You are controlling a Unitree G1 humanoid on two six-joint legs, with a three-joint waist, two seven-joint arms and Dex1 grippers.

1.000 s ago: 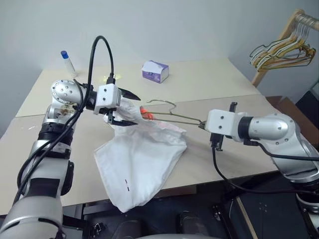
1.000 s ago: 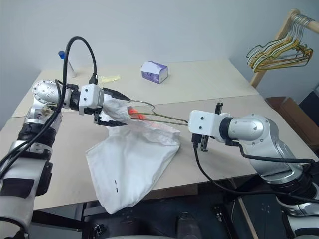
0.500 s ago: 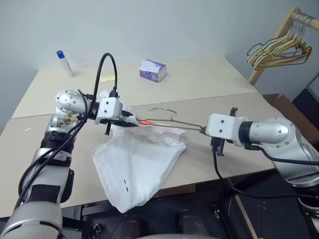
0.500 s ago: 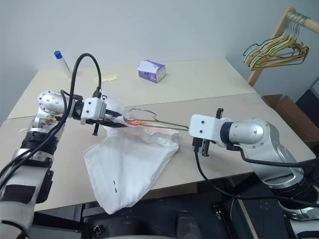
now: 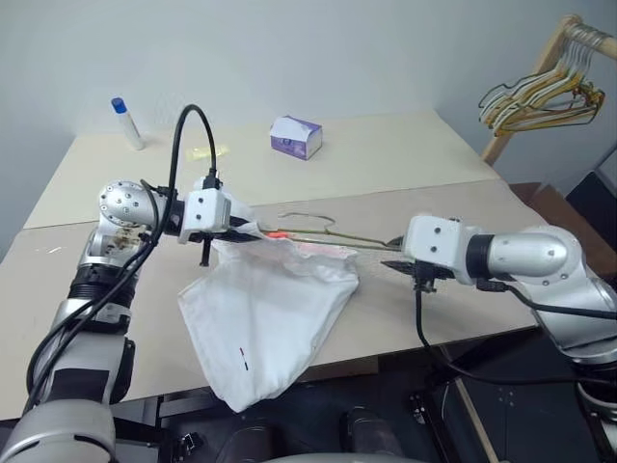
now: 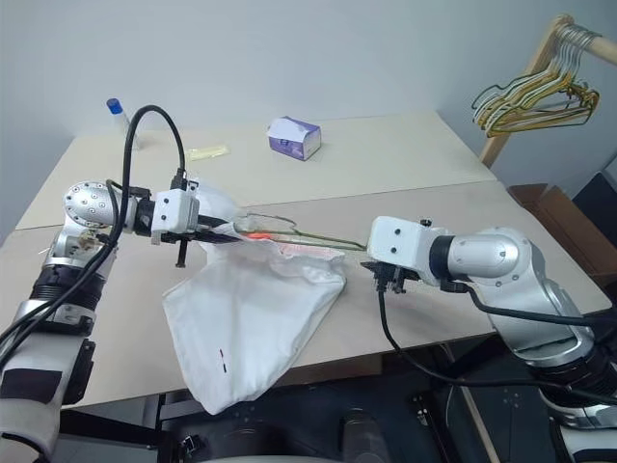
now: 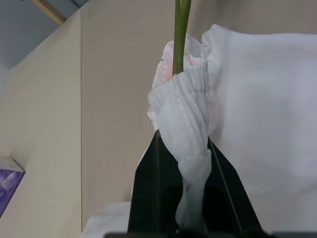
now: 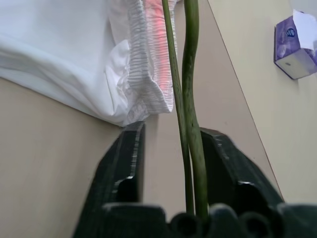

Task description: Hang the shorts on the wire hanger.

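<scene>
Snapped shut since a second ago: left gripper now pinched on the bunched elastic waistband of the soft white cloth shorts, while the right gripper has sprung apart, thin olive-gold wire hanger standing loose between its black fingers. Shorts spread on the beige table, waistband at the far edge, legs drooping over the near edge; hanger threaded into the waistband, hook toward the far side. Probably featherlight and floppy cloth, bound to sag and slide, so best grabbed at the thick elastic. Wire likely springy and slick, best held at the corner bend.
</scene>
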